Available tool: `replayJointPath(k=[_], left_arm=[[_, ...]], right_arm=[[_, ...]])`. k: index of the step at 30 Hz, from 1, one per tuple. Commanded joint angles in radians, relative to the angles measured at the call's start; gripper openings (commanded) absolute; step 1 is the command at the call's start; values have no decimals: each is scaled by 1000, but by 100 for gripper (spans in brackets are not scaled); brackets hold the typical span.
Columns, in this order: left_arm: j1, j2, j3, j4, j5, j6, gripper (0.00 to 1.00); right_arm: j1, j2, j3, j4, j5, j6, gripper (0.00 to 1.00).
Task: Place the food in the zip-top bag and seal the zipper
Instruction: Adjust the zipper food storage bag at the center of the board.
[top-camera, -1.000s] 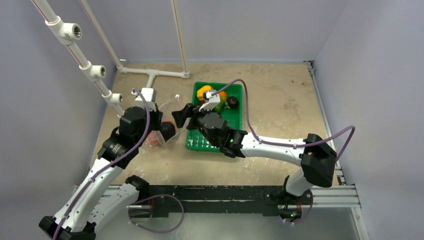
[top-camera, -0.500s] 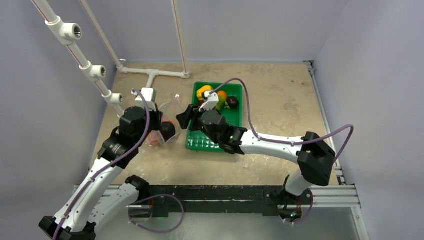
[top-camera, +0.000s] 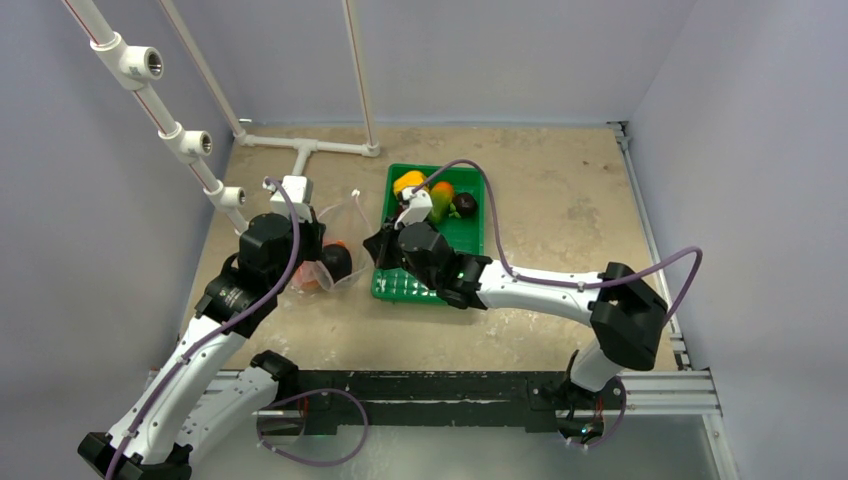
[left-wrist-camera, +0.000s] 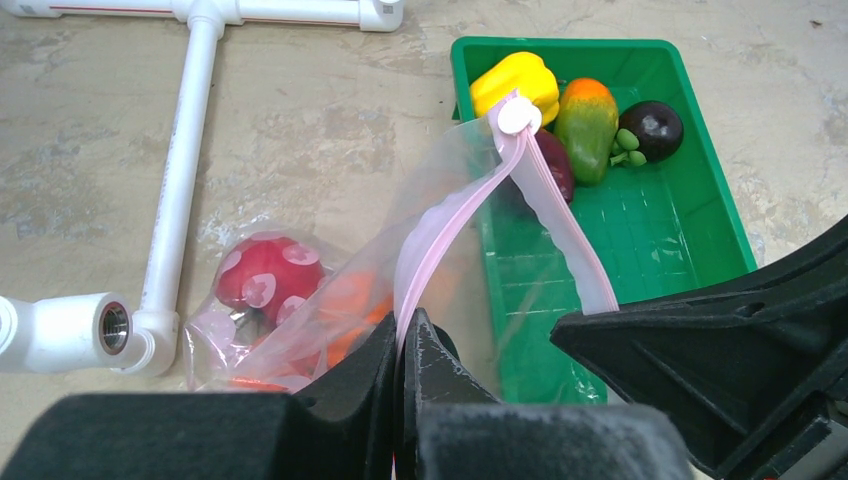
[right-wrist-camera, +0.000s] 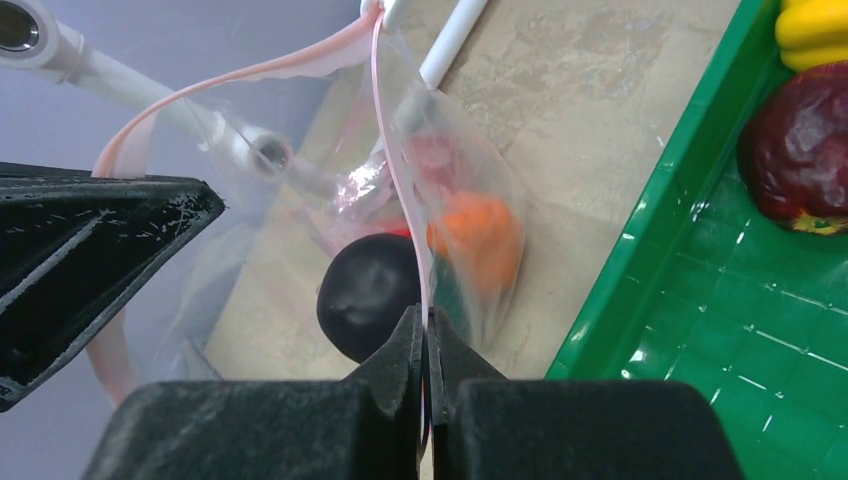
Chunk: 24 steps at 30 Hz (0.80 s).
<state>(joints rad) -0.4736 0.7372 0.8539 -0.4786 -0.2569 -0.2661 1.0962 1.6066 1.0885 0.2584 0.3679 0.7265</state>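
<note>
The clear zip-top bag (left-wrist-camera: 330, 300), just left of the green tray (left-wrist-camera: 640, 235), was pinched at its pink zipper (left-wrist-camera: 450, 215) by the left gripper (left-wrist-camera: 403, 350) and the right gripper (right-wrist-camera: 425, 335). The food (right-wrist-camera: 478, 238) inside was blurred.

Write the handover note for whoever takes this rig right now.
Left gripper: shut on one lip of the zipper.
Right gripper: shut on the other lip.
Zip-top bag: beside the green tray, mouth held open between them.
Done: a red spotted piece, an orange piece and a black round piece are inside.
Left: yellow pepper, green-orange pepper, eggplant and dark red piece lie in the tray; bag them, then seal the zipper.
</note>
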Motion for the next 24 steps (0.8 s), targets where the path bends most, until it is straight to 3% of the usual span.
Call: replayJointPath(k=[1, 7, 18, 24], left_arm=[[-3, -12, 9, 10, 10, -12, 0], [-3, -20, 81, -89, -68, -9, 0], [-3, -18, 360, -277, -225, 2, 0], [-3, 15, 337, -268, -202, -2, 0]], right_arm=[[-6, -68, 37, -9, 6, -36, 0], [-6, -78, 119, -50, -3, -112, 0], [-16, -93, 218, -91, 32, -201, 0], [-27, -89, 172, -63, 5, -179, 0]])
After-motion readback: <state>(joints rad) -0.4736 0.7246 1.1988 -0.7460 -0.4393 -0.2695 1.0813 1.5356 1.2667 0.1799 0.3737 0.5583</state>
